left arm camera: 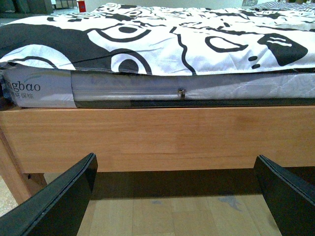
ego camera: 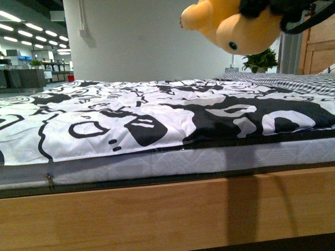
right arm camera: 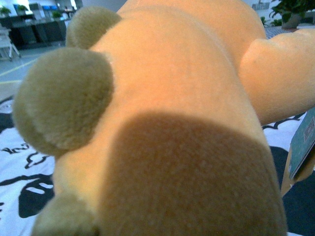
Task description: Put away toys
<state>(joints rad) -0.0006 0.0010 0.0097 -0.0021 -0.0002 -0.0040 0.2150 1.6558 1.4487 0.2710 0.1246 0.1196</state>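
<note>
Likely the carry step: your right claw (ego camera: 269, 8) grips the soft orange-yellow plush animal (ego camera: 235, 29) aloft above the black-and-white covered bed (ego camera: 157, 115), left claw (left arm camera: 167, 206) wide, empty, low before the bed; next needs a put-away spot, none showing.

A mock bedroom set inside a large office-like hall. A bed with a pale wooden frame (ego camera: 157, 209), zipped mattress (ego camera: 183, 159) and black-and-white patterned cover (ego camera: 157, 110) stands by a potted plant (ego camera: 260, 60) and a white partition wall (ego camera: 131, 36). Beyond the wall run rows of ceiling strip lights (ego camera: 31, 32) over distant desks.
</note>
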